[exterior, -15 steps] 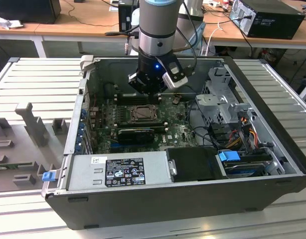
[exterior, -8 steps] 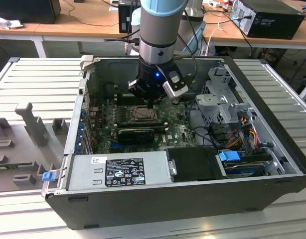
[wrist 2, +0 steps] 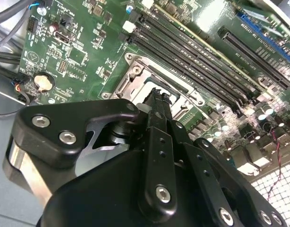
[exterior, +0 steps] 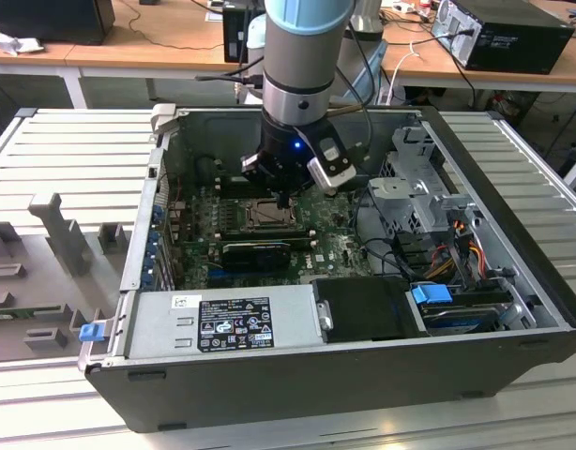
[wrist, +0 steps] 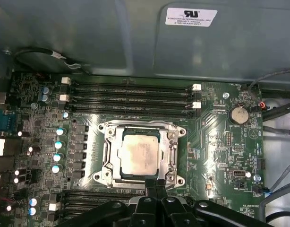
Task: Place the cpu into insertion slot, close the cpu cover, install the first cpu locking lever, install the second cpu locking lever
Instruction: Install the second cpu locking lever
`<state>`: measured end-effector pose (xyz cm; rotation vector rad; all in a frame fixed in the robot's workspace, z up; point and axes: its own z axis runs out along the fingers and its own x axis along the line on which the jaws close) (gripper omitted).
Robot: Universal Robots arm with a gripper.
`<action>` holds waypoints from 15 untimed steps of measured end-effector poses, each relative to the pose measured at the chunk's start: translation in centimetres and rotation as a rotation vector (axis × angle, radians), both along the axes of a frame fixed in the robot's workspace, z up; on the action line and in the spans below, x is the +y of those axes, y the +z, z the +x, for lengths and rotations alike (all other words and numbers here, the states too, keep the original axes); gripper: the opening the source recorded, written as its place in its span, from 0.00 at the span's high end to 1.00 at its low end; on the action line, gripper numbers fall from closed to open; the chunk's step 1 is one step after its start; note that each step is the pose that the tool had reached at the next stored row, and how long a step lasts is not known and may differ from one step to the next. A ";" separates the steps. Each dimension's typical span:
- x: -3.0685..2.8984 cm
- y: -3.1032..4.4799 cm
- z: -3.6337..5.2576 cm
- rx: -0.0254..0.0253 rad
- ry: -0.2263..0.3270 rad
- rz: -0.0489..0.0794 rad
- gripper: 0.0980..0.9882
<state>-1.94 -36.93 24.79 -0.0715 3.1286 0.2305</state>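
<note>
The cpu [wrist: 140, 153], a pale silver square chip, lies flat in the insertion slot [wrist: 183, 131] on the green motherboard. The dull metal cpu cover [wrist: 109, 156] lies down around it, and the chip shows through its window. My gripper [wrist: 157, 185] is shut with nothing between its fingers, and its tips sit at the edge of the socket frame. In the second wrist view, the fingertips [wrist 2: 157, 97] hang just over the metal frame [wrist 2: 135, 78]. In the exterior view, the gripper [exterior: 283, 199] is inside the computer case, right above the socket [exterior: 262, 216]. I cannot tell how the locking levers stand.
Long black memory slots [wrist: 131, 94] run beside the socket. A coin battery [wrist: 238, 113] and a row of capacitors [wrist: 57, 144] flank it. The case holds a power supply [exterior: 222, 319], a drive cage [exterior: 419, 187] and loose cables [exterior: 457, 244].
</note>
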 end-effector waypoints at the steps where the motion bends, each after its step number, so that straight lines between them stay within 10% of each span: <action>1: -0.09 0.00 0.00 0.0000 0.000 0.000 0.99; 15: -1.47 -0.42 -0.12 0.0000 0.000 0.000 0.99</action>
